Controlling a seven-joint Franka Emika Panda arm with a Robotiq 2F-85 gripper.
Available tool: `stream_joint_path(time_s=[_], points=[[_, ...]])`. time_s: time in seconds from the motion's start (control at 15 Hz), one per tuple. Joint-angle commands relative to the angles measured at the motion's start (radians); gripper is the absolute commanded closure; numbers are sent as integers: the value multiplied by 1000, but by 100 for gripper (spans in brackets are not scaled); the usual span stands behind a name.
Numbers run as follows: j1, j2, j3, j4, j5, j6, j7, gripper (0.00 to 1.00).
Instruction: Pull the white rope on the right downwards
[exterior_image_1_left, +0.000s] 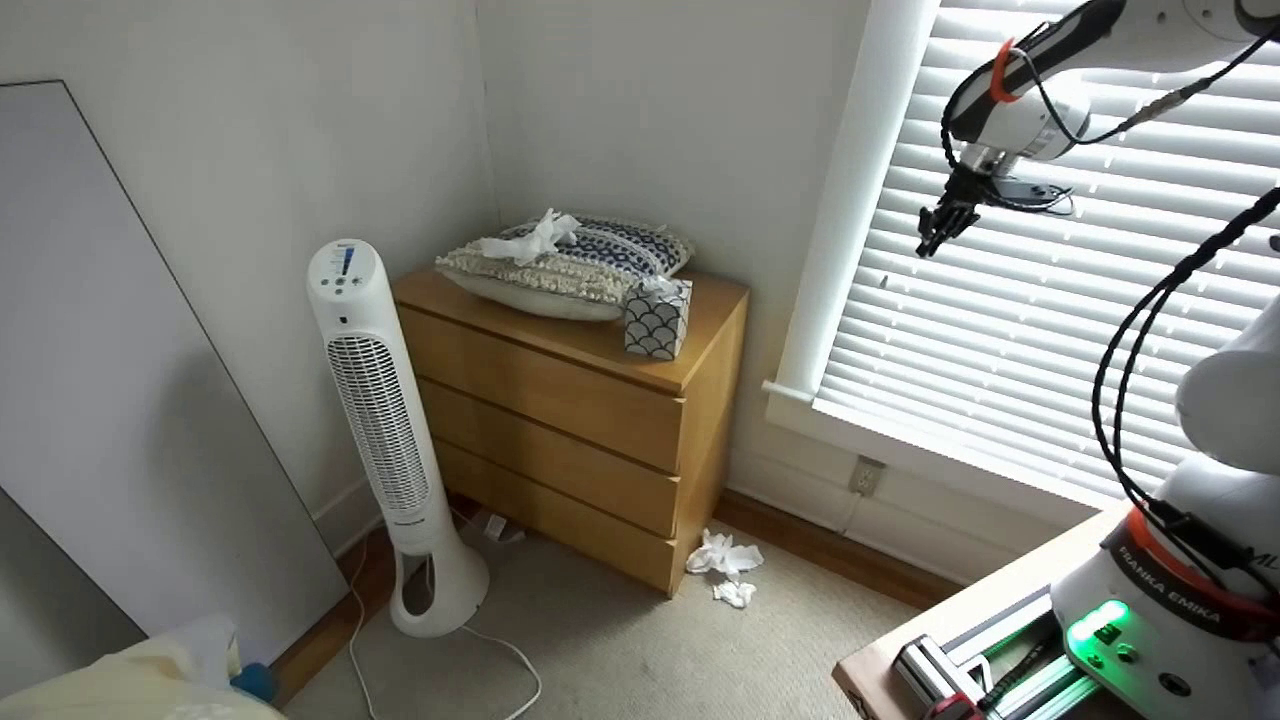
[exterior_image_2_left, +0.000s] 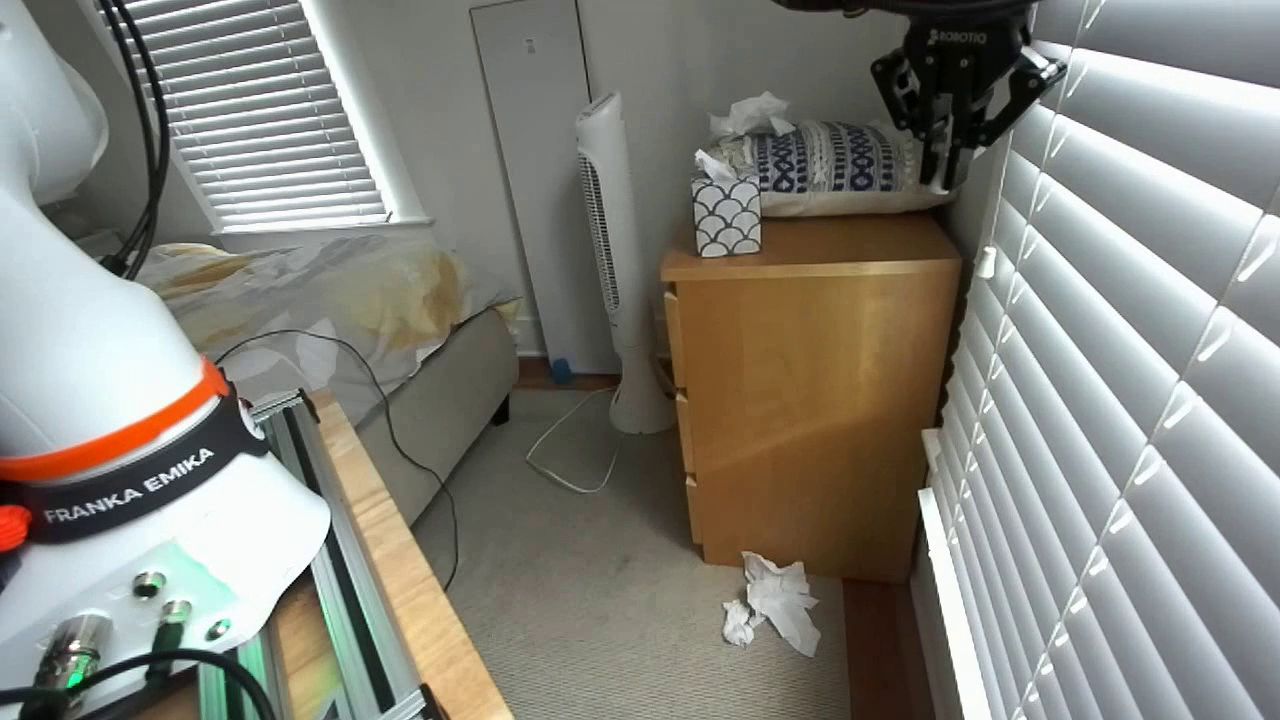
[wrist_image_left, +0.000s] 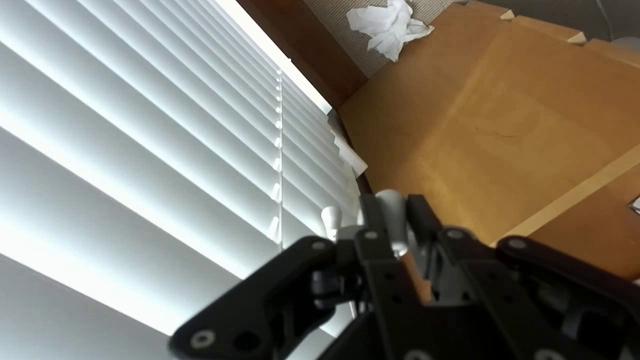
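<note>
White tapered rope-end tassel (wrist_image_left: 392, 216) sits clamped in my black two-fingered hand (exterior_image_2_left: 945, 178), near the white slatted window blind (exterior_image_2_left: 1110, 340). I judge the grasp made; next I'd pull steadily downwards alongside that blind.

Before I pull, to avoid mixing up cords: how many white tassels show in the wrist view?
2: a gripped tassel between the gripper's fingers, a second tassel outside them. Others may hide behind the gripper.
</note>
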Motion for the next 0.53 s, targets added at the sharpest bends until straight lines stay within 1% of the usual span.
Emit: stream_joint_path(time_s=[0.0,0.13,0.47], points=[[15,46,11,-37,-20,54,94,95],[22,71,23,-43,-12,86,133,95],[43,124,42,-43,-34,166,237,95]])
